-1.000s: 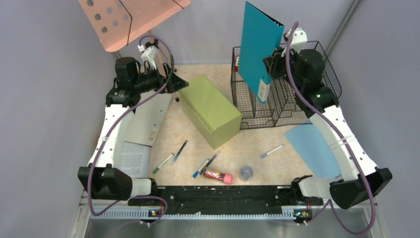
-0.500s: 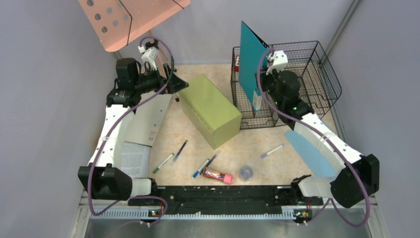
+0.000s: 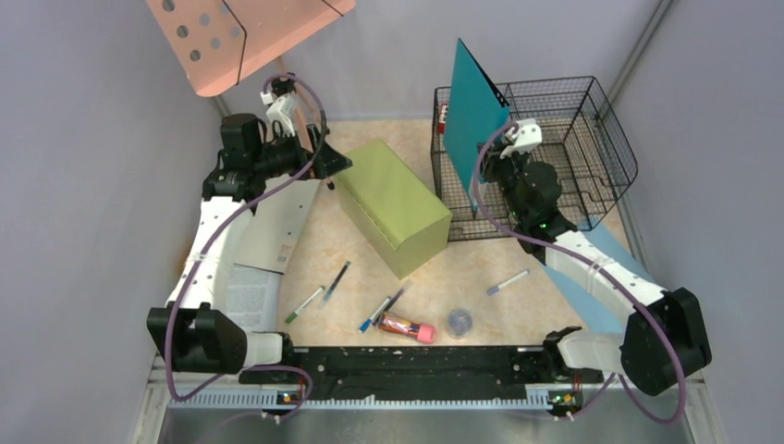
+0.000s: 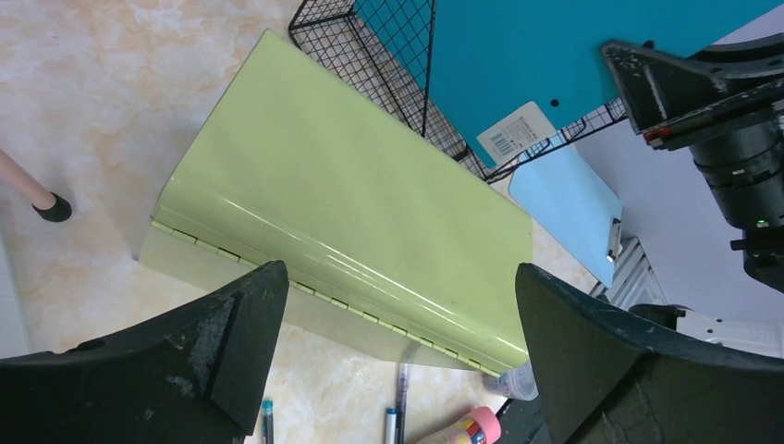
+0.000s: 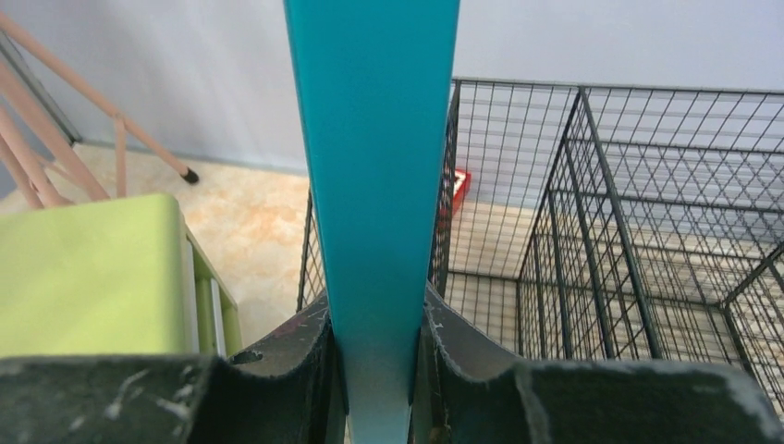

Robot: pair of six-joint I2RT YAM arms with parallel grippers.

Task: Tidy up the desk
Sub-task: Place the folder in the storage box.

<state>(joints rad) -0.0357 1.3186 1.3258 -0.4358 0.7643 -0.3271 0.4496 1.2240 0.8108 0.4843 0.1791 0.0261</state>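
The desk [image 3: 462,268] is a beige marbled top strewn with pens and paper. My right gripper [image 3: 493,178] is shut on the near edge of a teal folder [image 3: 473,111], holding it upright at the left front side of the black wire rack [image 3: 573,120]. In the right wrist view the folder [image 5: 374,139] rises straight from between the pads of the right gripper [image 5: 374,342]. My left gripper [image 3: 328,162] hangs open over the back left end of the olive-green box [image 3: 393,203]. In the left wrist view nothing lies between the jaws of the left gripper [image 4: 398,314] above the box [image 4: 351,213].
Several pens [image 3: 336,280] lie in front of the box, with a pink-capped tube [image 3: 407,326] and a small round jar [image 3: 459,321]. Another pen [image 3: 508,282] lies near a light blue sheet [image 3: 581,298]. White papers [image 3: 268,231] cover the left side. A pink perforated board [image 3: 240,37] overhangs the back left.
My right arm has carried the teal folder left and down, from above the rack's middle to its left front side. The left arm has barely shifted.
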